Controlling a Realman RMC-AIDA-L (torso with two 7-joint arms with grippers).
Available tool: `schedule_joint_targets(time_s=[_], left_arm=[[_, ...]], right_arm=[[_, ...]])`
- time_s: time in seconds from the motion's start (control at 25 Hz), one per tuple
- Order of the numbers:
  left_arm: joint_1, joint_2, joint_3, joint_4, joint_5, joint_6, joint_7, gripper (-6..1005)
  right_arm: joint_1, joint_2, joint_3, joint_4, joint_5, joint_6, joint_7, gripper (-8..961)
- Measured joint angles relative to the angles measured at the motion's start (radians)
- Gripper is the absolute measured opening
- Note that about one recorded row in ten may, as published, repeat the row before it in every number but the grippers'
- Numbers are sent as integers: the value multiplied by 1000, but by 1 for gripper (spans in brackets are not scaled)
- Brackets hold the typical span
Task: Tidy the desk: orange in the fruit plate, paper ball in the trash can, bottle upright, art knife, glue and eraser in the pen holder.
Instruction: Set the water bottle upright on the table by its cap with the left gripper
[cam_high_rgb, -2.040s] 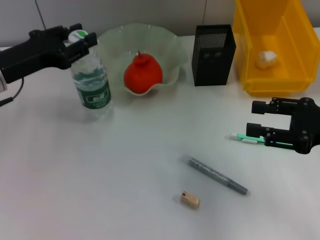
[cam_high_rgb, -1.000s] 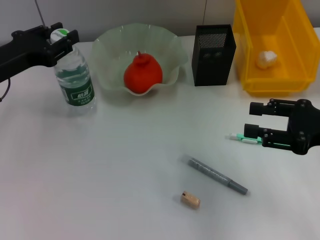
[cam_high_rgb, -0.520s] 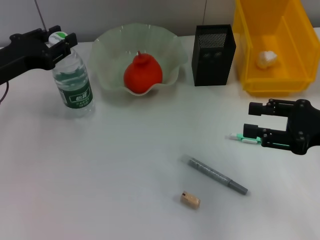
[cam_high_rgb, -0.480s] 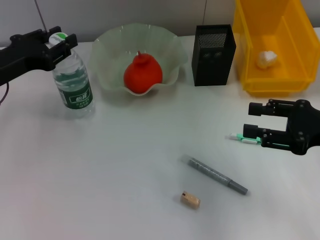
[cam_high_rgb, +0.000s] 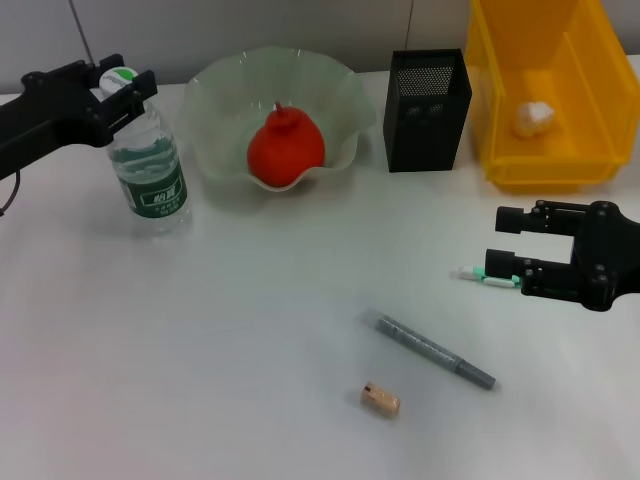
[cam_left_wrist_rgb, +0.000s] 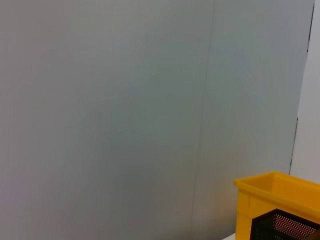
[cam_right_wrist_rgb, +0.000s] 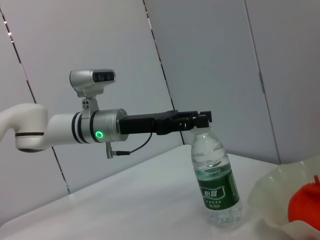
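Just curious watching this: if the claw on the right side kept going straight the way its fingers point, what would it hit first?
Probably nothing soon: the right gripper points across the desk toward the robot's left, above the green-and-white pen, and that line looks free, though its height is unclear.

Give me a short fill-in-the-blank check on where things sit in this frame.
1. The orange lies in the ____.
2. The paper ball lies in the yellow ____.
3. The left gripper is at the cap of the ____.
4. The eraser lies on the ____.

Missing words: fruit plate; trash can; bottle; desk
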Motion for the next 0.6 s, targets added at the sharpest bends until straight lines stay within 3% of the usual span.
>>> schedule_joint_targets(time_s=[0.52, 0.6], left_arm=[[6, 1, 1, -25, -3, -7, 3, 461], [7, 1, 1, -25, -2, -8, 1, 519]], right_arm=[[0, 2, 3, 1, 0, 0, 0, 619], [0, 2, 3, 1, 0, 0, 0, 619]])
